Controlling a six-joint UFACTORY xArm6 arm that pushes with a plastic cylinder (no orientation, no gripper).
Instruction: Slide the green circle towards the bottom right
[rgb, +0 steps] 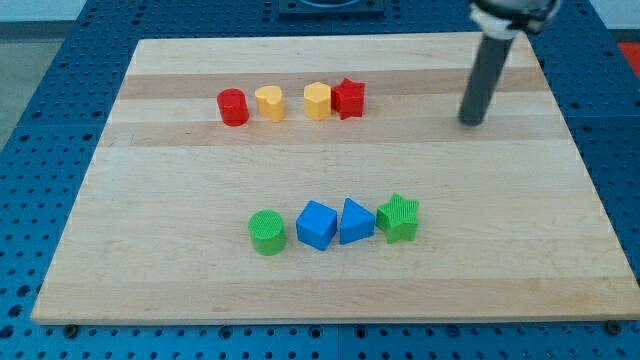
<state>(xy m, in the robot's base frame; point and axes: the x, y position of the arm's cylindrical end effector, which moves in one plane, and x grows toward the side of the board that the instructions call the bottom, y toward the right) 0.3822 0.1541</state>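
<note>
Where the wooden board (330, 285) lies on the blue perforated table (40, 120), my tip (470, 122) rests far back on the right, well apart from every block and close to the board's right edge. There is no gripper here to open or close, only the bare rod, and it touches nothing.

The green circle (267, 232) stands in the near row, at that row's left end. Just to its right, with a slim gap, sits the blue cube (317, 224); the blue triangle (355, 221) touches the cube, and the green star (398, 217) presses against the triangle at the row's right end. So the circle's direct way to the right is blocked by these three.

Nearer than the row, bare wood runs along the whole front edge, with room to the near right corner. To the circle's left the board is also open as far as the left edge.

The far row holds a red cylinder (233, 106), a yellow heart-like block (269, 102), a yellow hexagon-like block (317, 101) and a red star (348, 98); the last two touch. A broad band of bare wood separates the two rows, and my tip stands to the right of the far row, beyond the red star.
</note>
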